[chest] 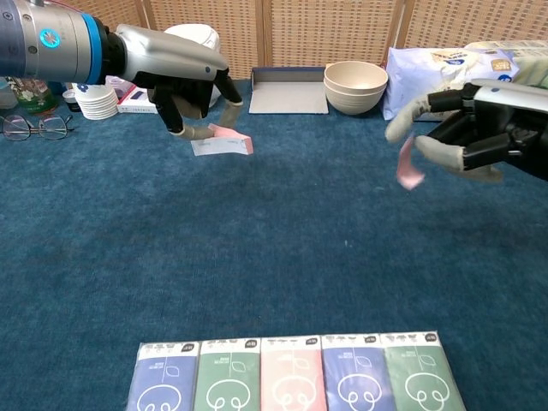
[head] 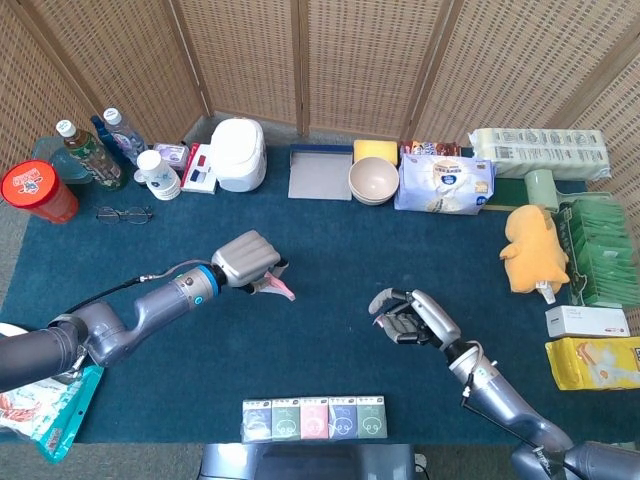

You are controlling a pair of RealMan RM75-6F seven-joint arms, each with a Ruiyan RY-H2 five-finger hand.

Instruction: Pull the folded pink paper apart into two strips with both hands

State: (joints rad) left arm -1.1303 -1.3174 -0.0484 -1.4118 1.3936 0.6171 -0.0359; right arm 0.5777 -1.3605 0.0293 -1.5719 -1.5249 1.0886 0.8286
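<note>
I see the pink paper separated into two strips, one at each hand, both above the blue tablecloth (chest: pixel 257 257). The left hand (chest: pixel 184 73) pinches the left strip (chest: pixel 223 143) between thumb and fingers; this strip lies nearly flat, its long axis running left to right in the chest view, with a pale face toward the camera and pink along the upper edge and right end. In the head view the same strip (head: pixel 283 290) projects from under the left hand (head: pixel 245 262) toward the table centre. The right hand (chest: pixel 475 128) is opening and letting go of the right strip (chest: pixel 408 165), which hangs with its long axis near vertical, tilted slightly, free end pointing down; it shows plain pink. In the head view the right hand (head: pixel 412 315) hides that strip. The two strips are well apart. At the far edge, stacked beige bowls (head: pixel 373 181) sit beside a grey tray (head: pixel 320 172); I cannot tell what the bowls contain. A row of tissue packs (chest: pixel 291 372) lies at the near edge.
</note>
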